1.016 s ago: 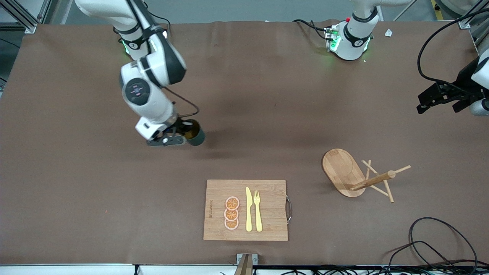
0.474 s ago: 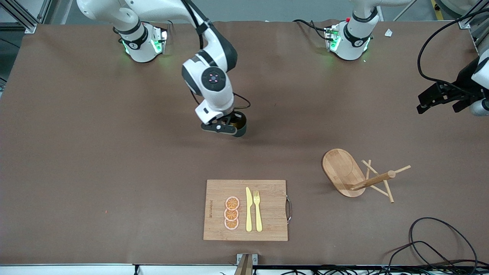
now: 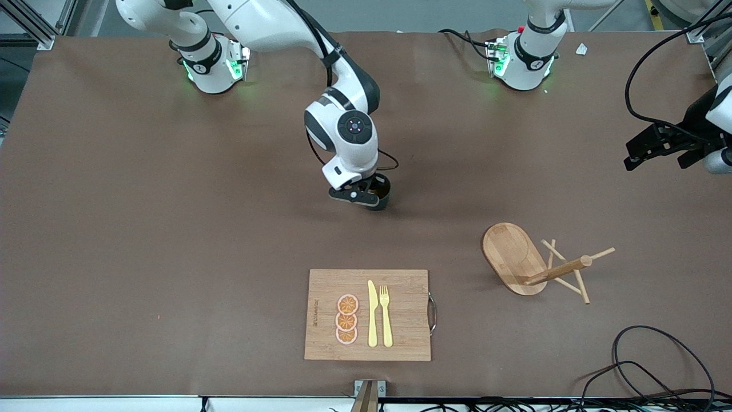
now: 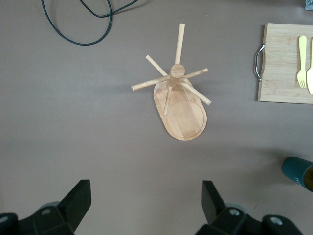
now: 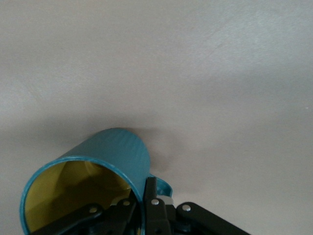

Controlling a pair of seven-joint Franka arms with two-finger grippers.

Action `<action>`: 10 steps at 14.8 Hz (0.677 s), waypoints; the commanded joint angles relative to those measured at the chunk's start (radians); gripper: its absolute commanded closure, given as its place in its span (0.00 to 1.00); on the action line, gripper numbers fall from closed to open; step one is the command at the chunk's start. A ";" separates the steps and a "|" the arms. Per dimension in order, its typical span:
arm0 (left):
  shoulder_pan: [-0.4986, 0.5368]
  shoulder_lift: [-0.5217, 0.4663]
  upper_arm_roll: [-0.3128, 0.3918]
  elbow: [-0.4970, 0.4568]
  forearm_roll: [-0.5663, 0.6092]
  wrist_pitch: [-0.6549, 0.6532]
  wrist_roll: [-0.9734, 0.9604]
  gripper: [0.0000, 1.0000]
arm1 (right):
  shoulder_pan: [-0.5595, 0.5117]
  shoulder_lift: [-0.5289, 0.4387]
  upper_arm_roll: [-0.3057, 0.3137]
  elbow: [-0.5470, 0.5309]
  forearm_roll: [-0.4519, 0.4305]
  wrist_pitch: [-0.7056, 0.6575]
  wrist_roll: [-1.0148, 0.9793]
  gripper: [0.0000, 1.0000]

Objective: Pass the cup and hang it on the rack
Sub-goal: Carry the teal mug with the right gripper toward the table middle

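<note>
Cup (image 3: 380,194) interior shows yellowish and empty to you in the right wrist view; the right tool (image 3: 366,195) pinches its rim over mid-bench, having carried it toward the left arm's end since a second ago. Your left tool (image 4: 146,208) waits spread wide above the rack (image 3: 529,260), which stands upright on the brown bench (image 3: 143,257).

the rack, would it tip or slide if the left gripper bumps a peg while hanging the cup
The rack probably resists tipping along its long oval base but less so across its narrow width. Its thin pegs stick out well past the base, so a push there likely levers it. It looks like light wood resting loose on the table, so it may slide.
</note>
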 commanded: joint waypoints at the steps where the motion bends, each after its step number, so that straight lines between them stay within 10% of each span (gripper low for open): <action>1: 0.005 0.003 0.002 0.005 -0.011 0.008 0.007 0.00 | 0.014 0.020 -0.012 0.028 0.002 0.013 0.024 0.99; 2: 0.005 0.005 0.002 0.005 -0.011 0.008 0.008 0.00 | 0.014 0.020 -0.012 0.028 0.002 0.013 0.026 0.93; 4: 0.003 0.005 0.002 0.008 -0.011 0.008 0.008 0.00 | 0.010 0.019 -0.012 0.028 0.001 0.013 0.024 0.01; 10: 0.005 0.005 0.002 0.006 -0.011 0.014 0.008 0.00 | 0.000 0.000 -0.012 0.040 0.001 -0.010 0.004 0.00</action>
